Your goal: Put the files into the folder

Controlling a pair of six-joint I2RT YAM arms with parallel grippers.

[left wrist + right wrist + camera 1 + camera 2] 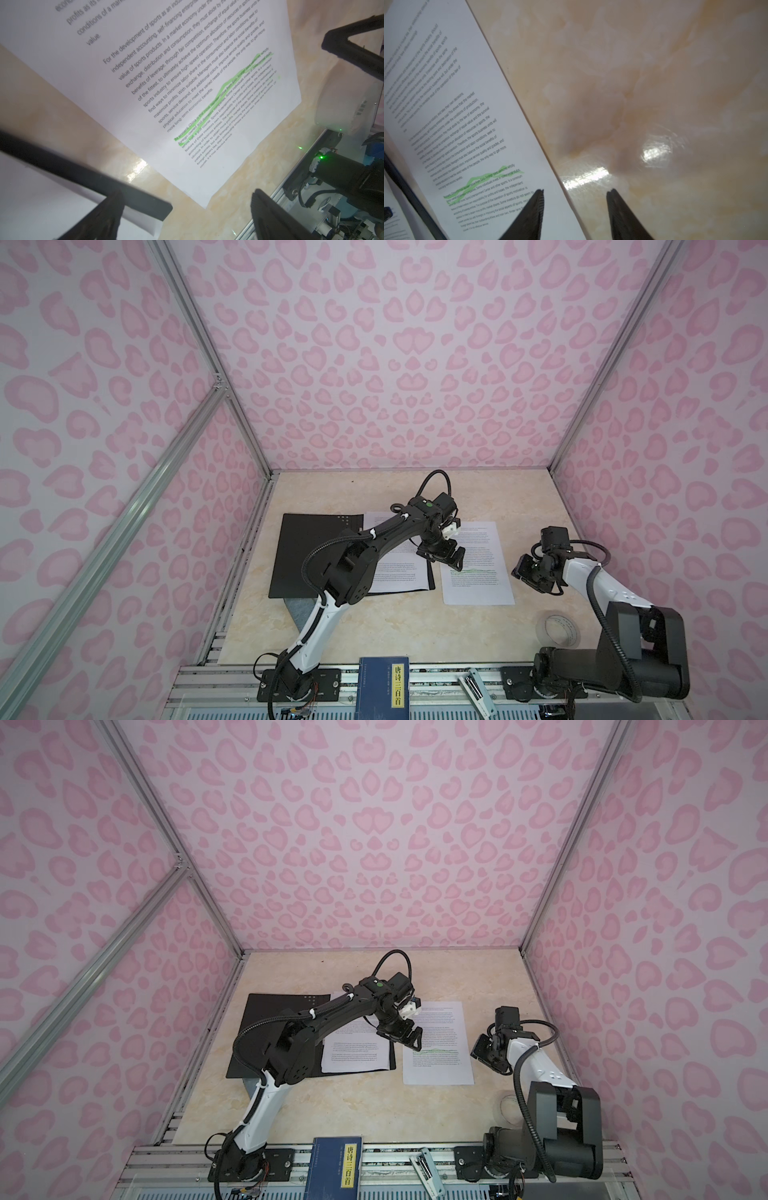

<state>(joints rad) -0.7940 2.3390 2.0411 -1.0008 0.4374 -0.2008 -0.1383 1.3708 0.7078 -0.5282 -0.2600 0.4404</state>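
Pink-spotted walls (pixel 415 364) box in a marbled beige worktop (pixel 374 626). On it the folder (pixel 307 560) lies open, black inside up, with printed files (pixel 399 578) resting on its right half. A loose sheet (pixel 478 572) with green-highlighted lines lies just beside the folder. The left hand (pixel 444 562) hangs spread over that sheet's folder-side edge. The right hand (pixel 524 576), fingers apart and empty, is at the sheet's opposite edge.
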